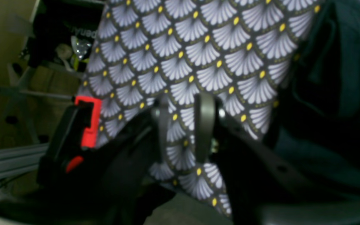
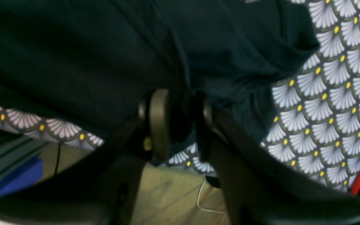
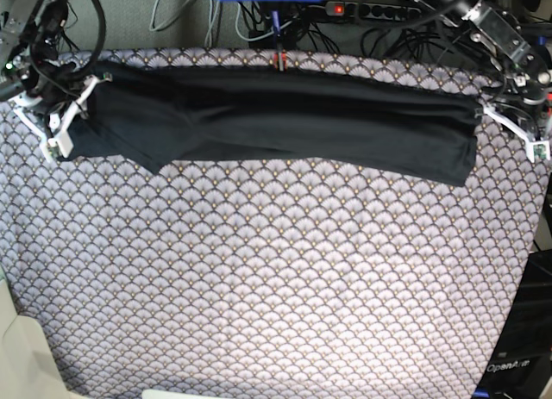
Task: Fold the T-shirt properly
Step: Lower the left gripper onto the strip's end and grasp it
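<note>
Right now the T-shirt [image 3: 276, 115] lies as one long dark band across the far strip of the tablecloth [image 3: 276, 287], running nearly from one far corner of the tablecloth to the other.

The right gripper [image 2: 182, 100] sits at the tablecloth's far corner on its own side. Its jaws stand apart well above the shirt, and nothing looks pinched. The left gripper [image 1: 183, 100] is at the opposite far corner. Its jaws are parted over bare tablecloth and grasp nothing, with the shirt's end just beside them.

I judge the lengthwise fold to be laid down and the crosswise fold to be next.

- **Clearing the cloth:** The right jaws are already well up off the tablecloth, so a sideways move would drag no fold with them.
- **The rumpled end:** The end on the right arm's side bulges and sends a flap toward the tablecloth's middle (probably a sleeve, though I cannot be sure). That flap wants tucking flat first.
- **The grasp:** Each bite should take every layer at an end corner, not the top one alone.
- **The carry:** One end should travel low over the tablecloth onto the other, with the long edges kept matched.
</note>
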Motion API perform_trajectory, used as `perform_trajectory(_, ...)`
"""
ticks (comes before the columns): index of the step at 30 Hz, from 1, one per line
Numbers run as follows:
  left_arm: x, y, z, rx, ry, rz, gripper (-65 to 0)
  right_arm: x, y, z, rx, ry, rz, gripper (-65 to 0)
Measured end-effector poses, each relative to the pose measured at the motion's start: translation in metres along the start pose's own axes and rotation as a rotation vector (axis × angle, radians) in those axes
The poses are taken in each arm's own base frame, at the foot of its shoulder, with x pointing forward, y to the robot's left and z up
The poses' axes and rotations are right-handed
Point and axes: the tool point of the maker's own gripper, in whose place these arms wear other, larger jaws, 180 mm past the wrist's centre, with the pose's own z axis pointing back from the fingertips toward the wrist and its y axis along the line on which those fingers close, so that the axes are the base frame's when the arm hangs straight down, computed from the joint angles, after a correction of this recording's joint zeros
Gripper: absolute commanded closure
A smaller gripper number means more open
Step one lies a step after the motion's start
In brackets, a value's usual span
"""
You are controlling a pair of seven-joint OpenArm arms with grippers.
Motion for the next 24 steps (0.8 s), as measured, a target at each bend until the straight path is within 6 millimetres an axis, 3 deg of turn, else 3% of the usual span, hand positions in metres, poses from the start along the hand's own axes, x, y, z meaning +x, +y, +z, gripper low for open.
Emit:
perform_trajectory(6,0.0,-0.003,0.0,-0.005,0.003,0.002,-14.8,0.004,0.01,-0.004,0.027,0.002,0.035,-16.6)
perform_trajectory(9,0.011,-0.003,0.007,0.012,-0.011,0.004,-17.4,0.005,0.013,-0.005,0.034,0.005,0.051,-16.6)
perform_trajectory(11,0.019,0.0,0.017,0.039,-0.005,0.001,-24.2,0.006,0.015,-0.006,0.039,0.006,0.056,-16.6)
perform_trajectory(16,0.039,0.012,0.031,0.1,0.001,0.013,-50.2,0.006,0.016,-0.006,0.041,0.004,0.057,-16.2)
perform_trajectory(18,0.036,0.009,0.03,0.091,0.022,0.017,-55.5,0.007,0.015,-0.006,0.041,0.002,0.057,-16.2)
perform_trajectory(24,0.019,-0.008,0.016,0.034,0.086,0.046,-51.5,0.007,0.015,-0.006,0.041,0.002,0.057,-16.2)
